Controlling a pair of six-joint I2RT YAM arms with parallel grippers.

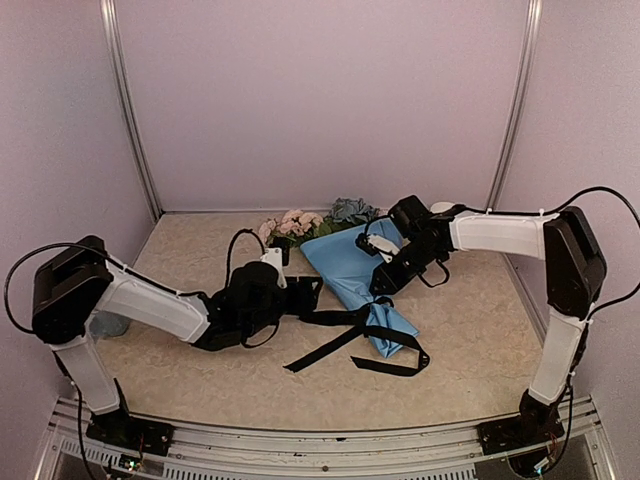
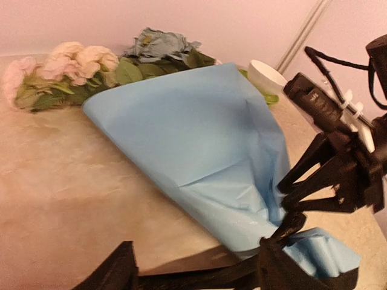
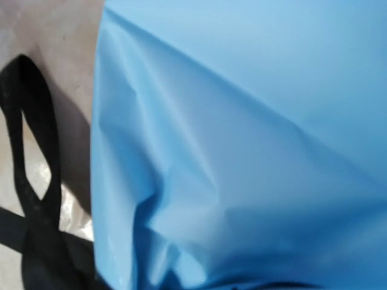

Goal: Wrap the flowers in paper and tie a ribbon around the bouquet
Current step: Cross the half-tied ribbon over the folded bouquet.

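The bouquet (image 1: pixel 352 268) lies on the table as a cone of light blue paper (image 2: pixel 199 133). Pink and blue-grey flowers (image 1: pixel 305 224) stick out of its wide far end. A black ribbon (image 1: pixel 330 350) is wound round the narrow near end, and its ends trail over the table. My left gripper (image 1: pixel 300 296) sits just left of the cone, open, its fingers (image 2: pixel 115 272) wide apart, with a stretch of ribbon (image 2: pixel 205 279) lying between them. My right gripper (image 1: pixel 384 283) hovers over the cone's right side with its fingers (image 2: pixel 296 172) slightly apart. The right wrist view shows only paper (image 3: pixel 254 121), ribbon and a bit of the table.
A white bowl (image 2: pixel 266 75) stands behind the bouquet at the back right. Pale walls with metal corner posts (image 1: pixel 135 130) close in the table on three sides. A black cable (image 1: pixel 235 250) loops above the left wrist.
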